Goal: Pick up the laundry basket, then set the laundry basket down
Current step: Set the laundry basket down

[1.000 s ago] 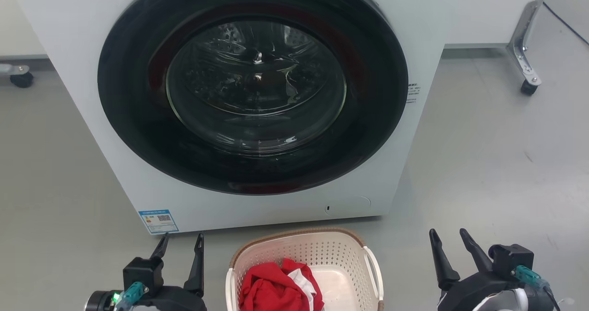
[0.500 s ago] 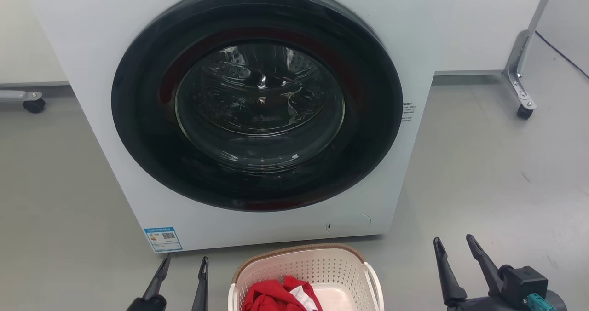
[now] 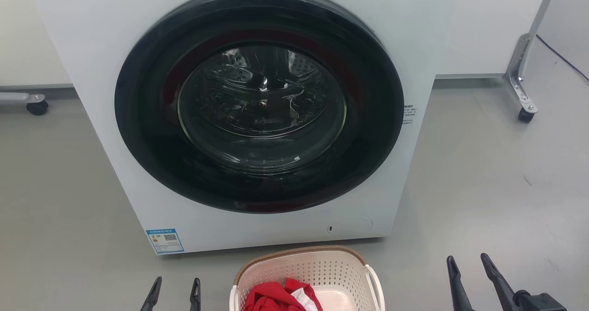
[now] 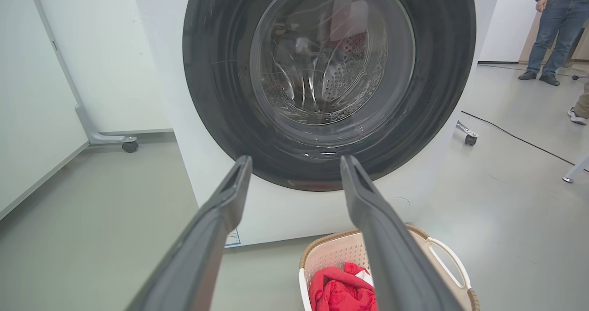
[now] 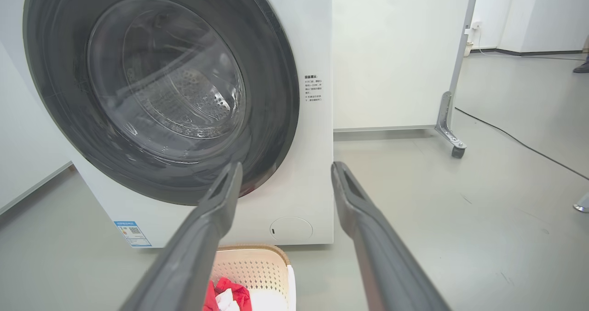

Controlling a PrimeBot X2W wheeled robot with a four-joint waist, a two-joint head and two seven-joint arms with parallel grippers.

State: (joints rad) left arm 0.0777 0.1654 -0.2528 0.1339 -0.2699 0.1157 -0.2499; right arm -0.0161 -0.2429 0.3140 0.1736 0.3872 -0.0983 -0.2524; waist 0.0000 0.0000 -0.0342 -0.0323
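Grey floor (image 3: 483, 187) runs all round one white washer (image 3: 92, 48) with a round dark door (image 3: 260, 99). I count one laundry basket (image 3: 303, 267) standing on the floor just in front of the washer's lower edge, below the door. I cannot tell whether it touches the washer. One red cloth (image 3: 271, 299) with a bit of white in it lies bunched inside.

The left gripper (image 3: 177, 281) is in front of the washer's lower left corner, below the blue label (image 3: 164, 241), fingers spread and empty. The right gripper (image 3: 467, 257) sits out past the washer's right front corner, also spread and empty. Bare floor lies between each gripper and the basket.

Two wheeled metal legs stand behind the washer, one to its left (image 3: 27, 101) and one to its right (image 3: 522, 85). My left wrist view shows one dark cable (image 4: 515, 136) on the floor to the washer's right. One person in jeans (image 4: 554, 25) stands well beyond it, and another person's shoe (image 4: 577, 113) is at the edge.
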